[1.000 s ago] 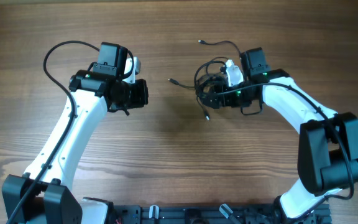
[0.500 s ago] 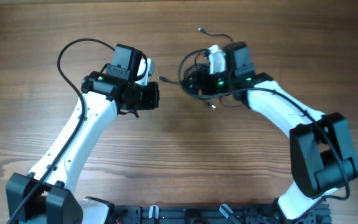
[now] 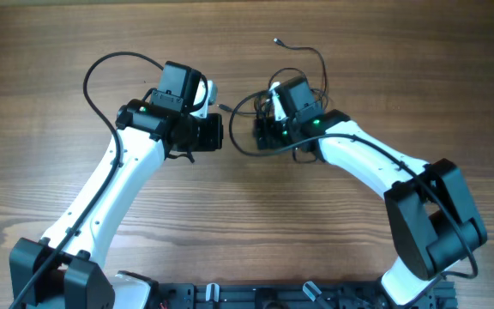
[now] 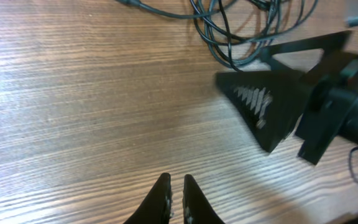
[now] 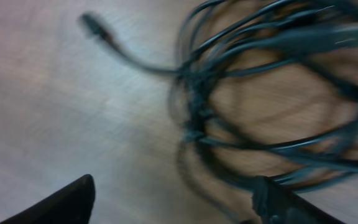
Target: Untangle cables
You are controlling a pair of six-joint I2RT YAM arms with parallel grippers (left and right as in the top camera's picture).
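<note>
Since the cables (image 5: 194,102), heaped at one o'clock on the bench (image 3: 58,51) just beyond the released right hand (image 5: 174,183), look light, limp and snag-prone, the free plug end (image 3: 276,40) at their twelve o'clock seems the best hold, the left hand (image 4: 175,180) being clenched on nothing.

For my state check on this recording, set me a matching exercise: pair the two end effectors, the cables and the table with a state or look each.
1. left end effector
2. right end effector
3. cables
4. table

A. tangled loops
B. fingers wide apart
C. brown wood grain
D. fingers together, nothing between

Pairs: 1-D, 2-B, 3-A, 4-C
</note>
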